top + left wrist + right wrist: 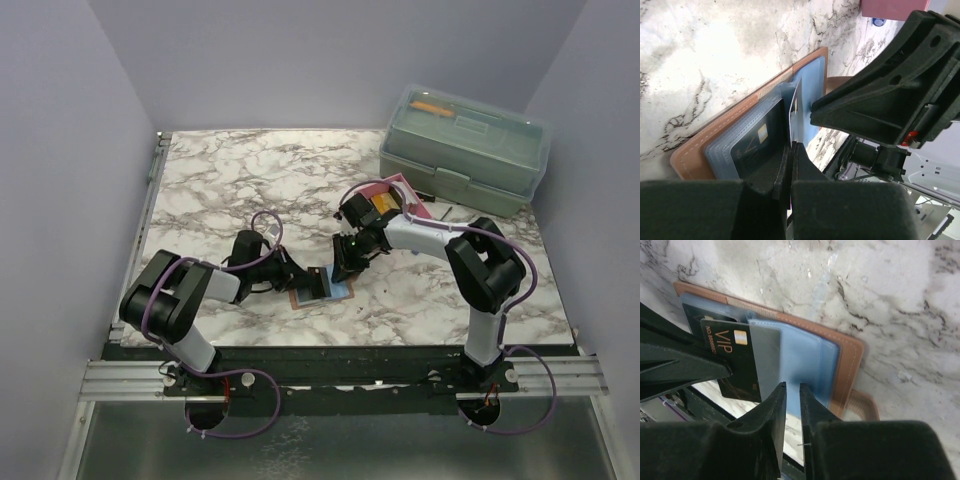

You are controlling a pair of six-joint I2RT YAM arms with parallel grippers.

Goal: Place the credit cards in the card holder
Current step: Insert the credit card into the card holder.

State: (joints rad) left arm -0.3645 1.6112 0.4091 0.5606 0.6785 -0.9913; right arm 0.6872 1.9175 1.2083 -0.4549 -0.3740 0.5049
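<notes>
The card holder (303,298) lies open on the marble near the front edge, brown leather (850,357) with blue plastic sleeves. A black VIP credit card (735,362) sits part way into a clear sleeve, its lower end sticking out; the left wrist view shows it too (754,145). My left gripper (791,146) is shut, pinching the black VIP card over the holder (740,112). My right gripper (791,386) hovers just off the card's edge, its jaws slightly apart with nothing between them. In the top view the left gripper (298,280) and the right gripper (344,268) meet over the holder.
A pink tray (402,187) holding a yellow-orange card (384,207) stands behind the right arm. A grey-green toolbox (465,150) fills the back right corner. The table's front edge runs close below the holder.
</notes>
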